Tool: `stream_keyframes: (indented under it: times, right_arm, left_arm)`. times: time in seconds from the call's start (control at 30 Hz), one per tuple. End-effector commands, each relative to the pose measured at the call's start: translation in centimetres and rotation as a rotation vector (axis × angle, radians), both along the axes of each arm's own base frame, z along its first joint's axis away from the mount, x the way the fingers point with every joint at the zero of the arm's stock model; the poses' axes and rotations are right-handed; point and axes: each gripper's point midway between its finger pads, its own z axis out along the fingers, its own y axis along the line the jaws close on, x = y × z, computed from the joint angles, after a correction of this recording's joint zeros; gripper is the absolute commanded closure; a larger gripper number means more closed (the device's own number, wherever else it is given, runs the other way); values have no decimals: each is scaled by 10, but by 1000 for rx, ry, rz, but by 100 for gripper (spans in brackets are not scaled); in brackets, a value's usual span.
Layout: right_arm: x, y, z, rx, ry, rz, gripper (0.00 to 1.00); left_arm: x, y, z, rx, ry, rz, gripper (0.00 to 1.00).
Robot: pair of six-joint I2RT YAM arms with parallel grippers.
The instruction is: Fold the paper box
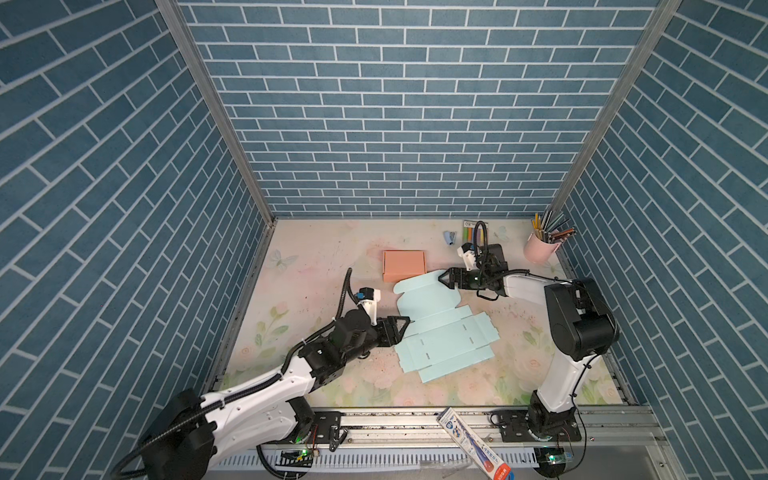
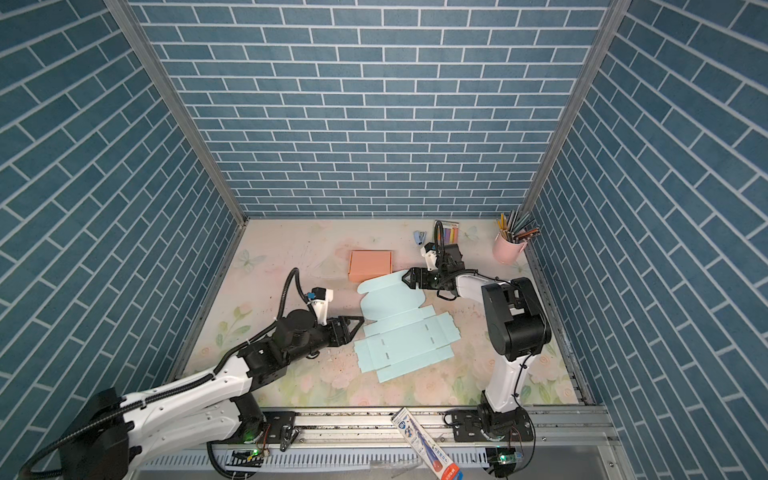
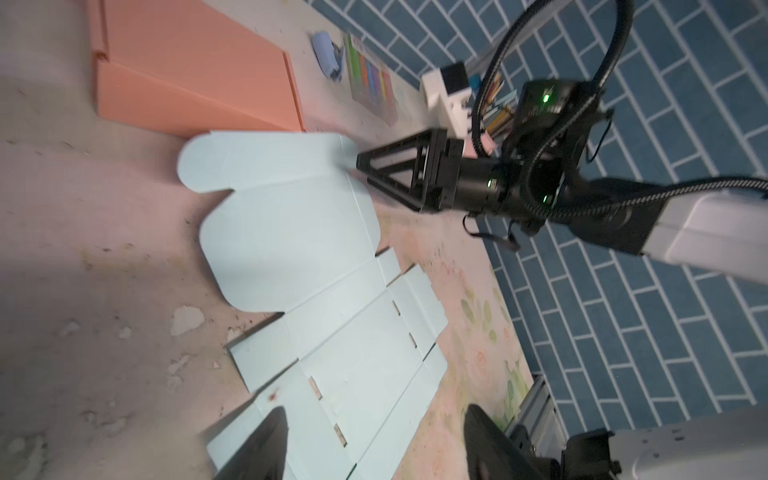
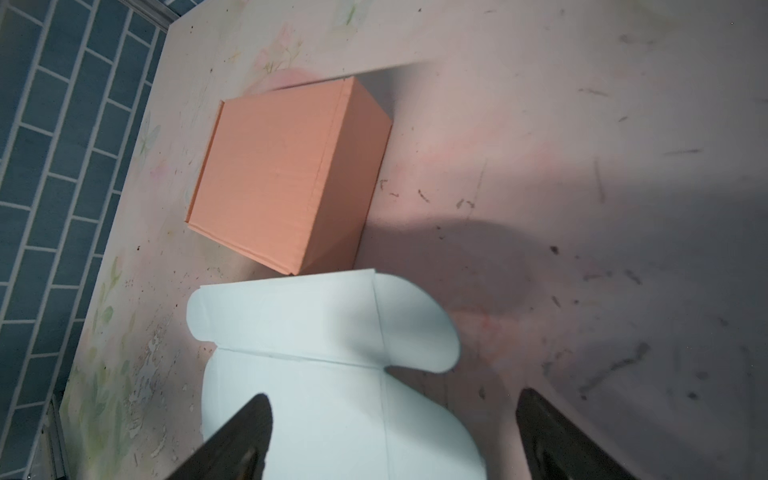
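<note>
Here we are at the floral table (image 1: 324, 257), and the paper box (image 1: 440, 332) lies flat and unfolded in the middle, pale blue, creases and slots facing up. Its rounded lid end points far, its squared panels near. My left gripper (image 1: 403, 326) is raised well above the table at the sheet's left edge, about halfway along. In the left wrist view my two fingers (image 3: 266, 449) stand wide apart over the near panels, gripping nothing. So that hand is open.

Over on the right, my right gripper (image 1: 443, 279) is at the far right corner, by the rounded side flap. In the right wrist view its fingers (image 4: 245, 436) are spread wide too, with the flap lying ahead of them. That flap looks a touch raised off the table. Open hand, nothing pinched.

Just beyond the sheet's far edge stands a folded orange box (image 1: 403, 266), its near corner right against the blue; I cannot tell whether they touch. Far right, a pink cup (image 1: 540, 249) holds pencils.
</note>
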Motion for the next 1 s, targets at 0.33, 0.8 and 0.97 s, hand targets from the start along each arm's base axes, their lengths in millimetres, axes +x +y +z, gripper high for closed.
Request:
stream_keyframes:
  times: [0.33, 0.8, 0.97]
  right_arm:
    - [13, 61, -3, -41, -30, 117, 12]
    - [-23, 124, 14, -188, -99, 215, 13]
    - [-30, 152, 22, -150, -100, 269, 13]
  left_arm:
    - [6, 73, -15, -36, -12, 131, 28]
    - [15, 77, -23, -49, 10, 139, 27]
    - [15, 80, -29, -29, 18, 141, 27]
